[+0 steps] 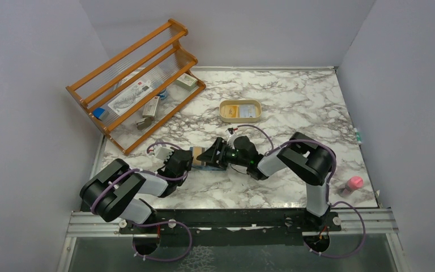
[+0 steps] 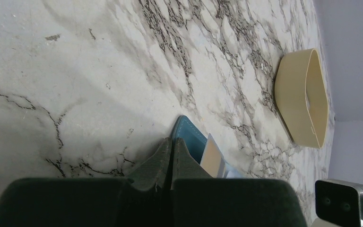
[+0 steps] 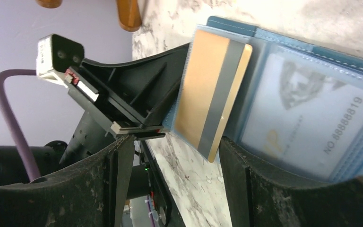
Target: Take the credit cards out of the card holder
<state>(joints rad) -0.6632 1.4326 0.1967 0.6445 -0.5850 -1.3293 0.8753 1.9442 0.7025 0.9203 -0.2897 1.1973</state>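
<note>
Now: wallet [image 3: 283, 40] lies open on the marble table [image 1: 300, 107], near-middle, between my two grippers. Teal outside, lighter blue slots facing up.

Left gripper [image 2: 171, 142]: fingers pressed together, only a thin seam between them, clamped on the wallet's left edge. In the left wrist view the teal corner runs out just past the tips. In the right wrist view one of those fingers lies along that same edge.

Right gripper [image 3: 177, 146]: fingers apart, wide gap, low at the wallet's near side. The finger [image 3: 246, 179] on the wallet side covers the wallet's near edge; whether it touches I cannot tell. The other finger is off the wallet, over bare marble.

Striped card [image 3: 208, 94]: tan, with a grey stripe down its length. Sits in the end slot beside my left gripper, tilted, one end sticking well out. Its free corner lies in the gap between my right fingers and touches neither, as far as I can tell.

Pale card [image 3: 307, 113]: fully in the next slot, behind clear film, a number printed along one side.

Tray [image 1: 260, 111]: cream, further back on the table, well apart from the wallet. Yellow card [image 1: 238, 111] lies flat inside it.

Rack [image 1: 130, 73]: wooden, far left corner, white packets [image 1: 129, 96] on its shelves. Pink object [image 1: 354, 183] at the table's right edge, near my right arm's base.
</note>
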